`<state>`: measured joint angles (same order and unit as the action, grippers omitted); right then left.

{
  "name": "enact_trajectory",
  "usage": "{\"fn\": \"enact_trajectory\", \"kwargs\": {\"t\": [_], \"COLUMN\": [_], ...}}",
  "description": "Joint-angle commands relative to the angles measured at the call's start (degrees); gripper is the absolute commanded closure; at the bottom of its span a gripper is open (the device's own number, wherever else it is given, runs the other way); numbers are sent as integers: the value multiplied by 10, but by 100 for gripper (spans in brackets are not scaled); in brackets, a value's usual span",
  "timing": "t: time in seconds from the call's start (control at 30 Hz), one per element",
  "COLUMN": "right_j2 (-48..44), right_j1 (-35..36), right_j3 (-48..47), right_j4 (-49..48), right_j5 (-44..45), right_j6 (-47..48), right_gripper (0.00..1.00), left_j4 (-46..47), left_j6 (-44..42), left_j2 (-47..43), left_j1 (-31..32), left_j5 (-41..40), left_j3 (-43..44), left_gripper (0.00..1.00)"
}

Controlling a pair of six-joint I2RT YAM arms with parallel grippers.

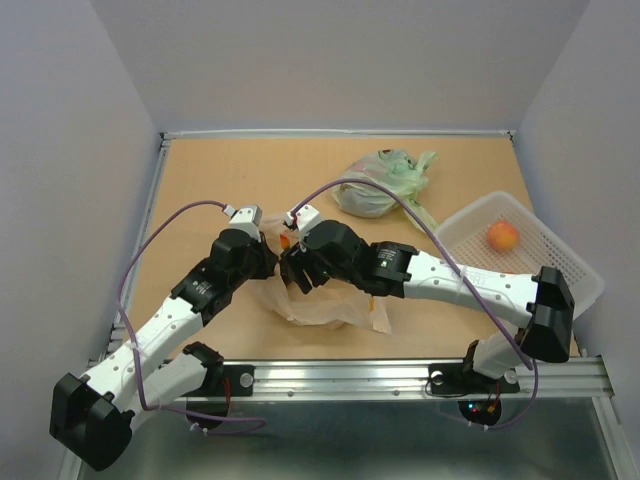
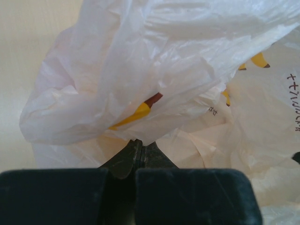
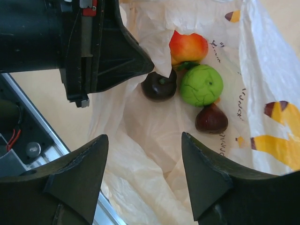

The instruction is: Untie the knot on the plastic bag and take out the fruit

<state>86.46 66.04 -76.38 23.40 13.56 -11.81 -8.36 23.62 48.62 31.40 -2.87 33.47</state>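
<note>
The peach-orange plastic bag (image 1: 325, 303) lies crumpled between both arms, and its mouth gapes wide in the right wrist view. No knot is in view. My left gripper (image 2: 138, 142) is shut on a fold of the bag's rim (image 3: 157, 65) and holds it up. Inside the plastic bag (image 3: 154, 140) lie several fruits: a red-orange one (image 3: 188, 46), a green one (image 3: 201, 84), a dark round one (image 3: 159, 87) and a brown fig-like one (image 3: 211, 119). My right gripper (image 3: 144, 138) hovers open over the bag's mouth, with the fruits ahead of its fingers. In the top view it (image 1: 297, 270) sits beside the left gripper (image 1: 264, 247).
A pale green bag (image 1: 385, 185) lies at the back of the table. At the right stands a white basket (image 1: 560, 262) with an orange fruit (image 1: 503, 237) in it. The metal rail of the table's near edge (image 3: 35, 140) runs just beside the bag.
</note>
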Motion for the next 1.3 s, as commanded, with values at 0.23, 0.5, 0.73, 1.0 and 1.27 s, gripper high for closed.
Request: {"fn": "enact_trajectory", "kwargs": {"t": [0.23,0.5,0.73,1.0,1.27], "right_j2": [61,123,200,180,36], "right_j1": [-32,-96,-112,-113,-113], "right_j3": [104,125,108,135,192], "right_j4": [-103,-202,-250,-255,-254], "right_j5": [125,110,78,61,-53], "right_j6": [-2,18,21,6,36], "right_gripper": [38,30,31,74,96], "left_j4": [-22,-41,-53,-63,-58], "left_j6": [39,47,52,59,92], "left_j2": [-12,-27,-34,-47,-31], "left_j1": [0,1,1,2,1], "left_j5": [63,66,69,60,10], "left_j3": [7,2,-2,-1,6], "left_gripper": [100,100,100,100,100]}}
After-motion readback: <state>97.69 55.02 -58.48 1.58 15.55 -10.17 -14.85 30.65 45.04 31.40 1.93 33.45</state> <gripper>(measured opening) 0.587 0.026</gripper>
